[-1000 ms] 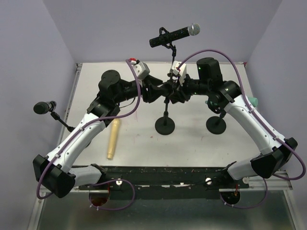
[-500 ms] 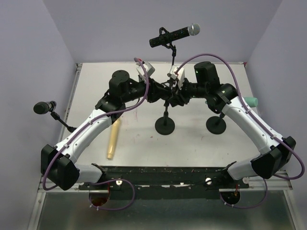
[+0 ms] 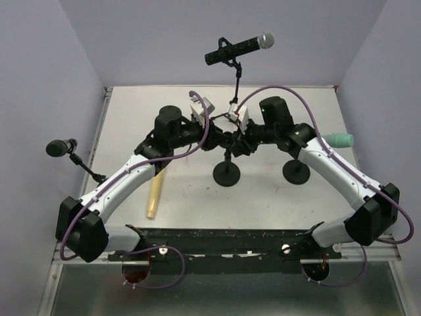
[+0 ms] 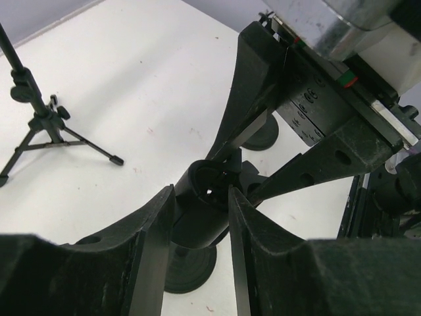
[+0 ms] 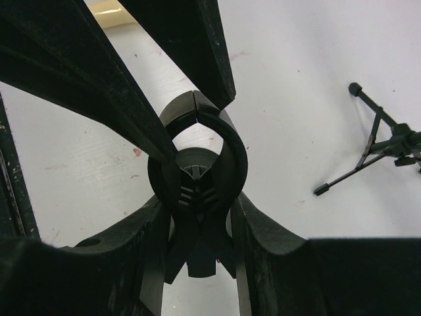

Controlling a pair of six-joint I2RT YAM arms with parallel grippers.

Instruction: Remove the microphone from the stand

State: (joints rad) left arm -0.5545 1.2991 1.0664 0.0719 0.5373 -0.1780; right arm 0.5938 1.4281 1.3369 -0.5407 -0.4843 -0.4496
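Note:
A black microphone [image 3: 238, 48] with a silver grille sits clipped atop the tall thin stand [image 3: 235, 78] at the back. Below it, both grippers meet at the top of the centre stand, whose round base [image 3: 227, 175] rests on the table. My left gripper [image 4: 201, 197] is shut on the short black clip barrel [image 4: 200, 220] there, one finger on each side. My right gripper [image 5: 198, 217] is shut on the clip's handles [image 5: 197, 247] below its split ring [image 5: 238, 158]. White table shows through the ring's upper half. I cannot make out a microphone inside this clip.
A second black microphone [image 3: 59, 147] hangs on a small stand at the far left. A cream cylinder [image 3: 156, 191] lies on the table left of centre. Another round base [image 3: 296, 171] and a teal object [image 3: 342, 139] stand at the right. Tripod legs [image 4: 46, 125] spread behind.
The left arm has moved down at the centre stand and its jaws have narrowed onto the clip barrel. The right gripper has moved down, still shut on the handles.

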